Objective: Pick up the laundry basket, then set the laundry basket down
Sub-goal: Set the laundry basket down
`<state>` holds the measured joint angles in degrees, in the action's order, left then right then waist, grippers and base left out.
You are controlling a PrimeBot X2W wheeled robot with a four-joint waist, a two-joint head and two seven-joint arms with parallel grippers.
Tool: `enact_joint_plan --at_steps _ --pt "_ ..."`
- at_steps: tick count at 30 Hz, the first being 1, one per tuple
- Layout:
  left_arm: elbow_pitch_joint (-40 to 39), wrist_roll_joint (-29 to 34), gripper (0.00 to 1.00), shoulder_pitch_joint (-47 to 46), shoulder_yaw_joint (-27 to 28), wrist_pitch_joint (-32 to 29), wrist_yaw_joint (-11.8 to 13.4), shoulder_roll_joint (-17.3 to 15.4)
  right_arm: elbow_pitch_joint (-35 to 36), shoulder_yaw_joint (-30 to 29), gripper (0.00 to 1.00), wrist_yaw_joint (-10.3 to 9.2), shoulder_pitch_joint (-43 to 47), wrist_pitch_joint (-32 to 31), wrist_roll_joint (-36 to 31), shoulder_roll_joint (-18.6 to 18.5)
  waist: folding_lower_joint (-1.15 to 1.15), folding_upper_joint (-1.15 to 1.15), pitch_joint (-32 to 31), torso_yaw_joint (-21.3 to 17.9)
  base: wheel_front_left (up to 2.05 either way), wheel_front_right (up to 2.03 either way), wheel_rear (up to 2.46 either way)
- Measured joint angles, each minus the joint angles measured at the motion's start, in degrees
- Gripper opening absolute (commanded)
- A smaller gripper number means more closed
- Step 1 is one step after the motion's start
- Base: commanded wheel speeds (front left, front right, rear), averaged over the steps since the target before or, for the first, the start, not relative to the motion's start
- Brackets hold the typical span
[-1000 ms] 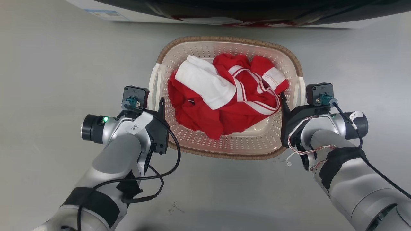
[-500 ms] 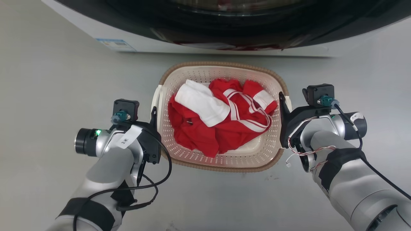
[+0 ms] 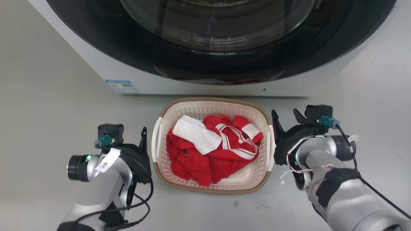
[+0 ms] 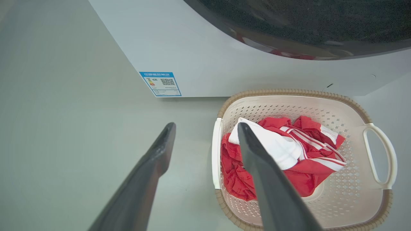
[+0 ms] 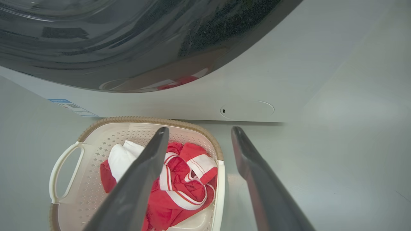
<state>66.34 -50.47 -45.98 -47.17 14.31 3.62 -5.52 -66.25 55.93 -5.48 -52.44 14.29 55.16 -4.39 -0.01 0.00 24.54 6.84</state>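
The cream-white perforated plastic laundry basket [image 3: 208,110], rounded-rectangular with a brown woven-look rim, stands flat on the smooth grey floor [image 3: 48,96]. Its far long side is just in front of the foot of the white washing machine [image 3: 199,85] with the dark round door. A crumpled red garment with white stripes [image 3: 192,160] and a folded white cloth [image 3: 196,136] lie inside it.

Neither arm has hold of it. The left gripper [image 4: 206,126] is spread wide with nothing between its two dark fingers. In the left wrist view the near white loop handle [image 4: 214,154] shows in the gap between them, lower down. The right gripper [image 3: 284,115] is likewise parted and empty, beside the opposite loop handle [image 3: 271,144] and apart from it. Both wrist views look down on the basket from above, so the fingers seem to hang over the handles rather than level with them, though the wide-angle lenses make that height hard to judge.

As things lie, the basket is on the floor and free of both grippers. That fits either end of the job: a lift not yet begun, or a set-down already made. If the lift is still to come, both grippers must drop to the handles, close on them together and raise the load evenly. If it has been set down, nothing is left but to draw the arms clear.
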Motion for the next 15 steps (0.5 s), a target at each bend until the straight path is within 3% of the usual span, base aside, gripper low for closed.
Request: enact_joint_plan --at_steps 15 --pt "-13.22 2.66 1.0 15.95 7.83 0.0 2.71 -3.99 13.89 -7.95 1.0 -0.35 14.83 0.0 -3.43 -3.35 0.0 -0.01 -12.76 -1.76 0.0 0.0 0.0"
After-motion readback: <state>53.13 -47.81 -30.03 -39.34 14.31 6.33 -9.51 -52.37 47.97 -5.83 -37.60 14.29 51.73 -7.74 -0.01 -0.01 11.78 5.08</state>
